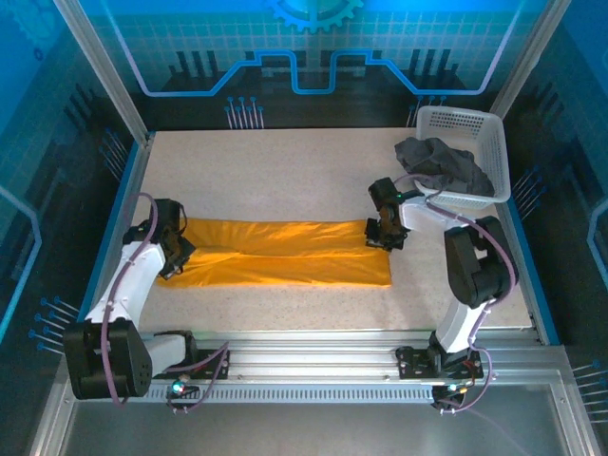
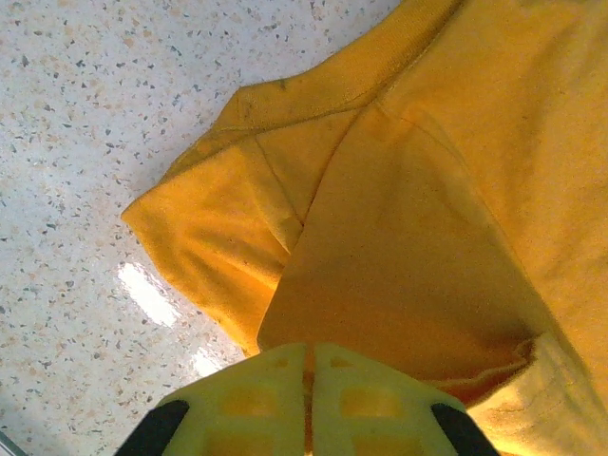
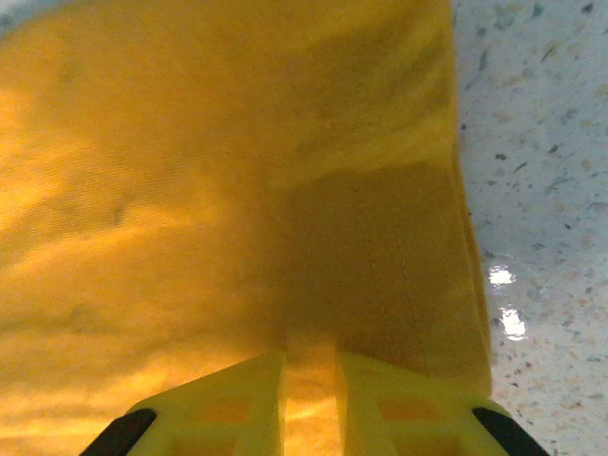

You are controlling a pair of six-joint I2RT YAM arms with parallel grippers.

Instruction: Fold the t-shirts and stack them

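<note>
Orange-yellow t-shirt (image 1: 285, 255) of plain soft fabric, short-sleeved, lying as a long band folded lengthwise across the middle of the pale speckled stone-look table (image 1: 285, 171), with one arm at each end. Left gripper (image 2: 309, 366), at the sleeve end: fingers pressed together, the folded-in sleeve (image 2: 209, 228) just ahead of them. The cloth runs right up to the tips, but you cannot tell whether a layer is pinched. Right gripper (image 3: 309, 366), at the opposite end near its far corner: part open around a ridge of the orange-yellow t-shirt that stands between its fingers. The step in hand is probably the crosswise fold, so check that both pairs of tips really have every layer before you lift. Raise both ends evenly and low, carry one end over the other, and set edge on edge (the tucked sleeve is likely to slip out if the band is dragged). Dark charcoal grey t-shirt (image 1: 442, 161): crumpled in the white plastic lattice basket (image 1: 461, 116) at the far right corner, not yet folded. Surface: smooth and glossy with lamp glare, so cloth will probably slide on it. Surround: blue-lit translucent walls on metal posts, and a slotted metal rail (image 1: 313, 366) along the near edge carrying both arm bases.
</note>
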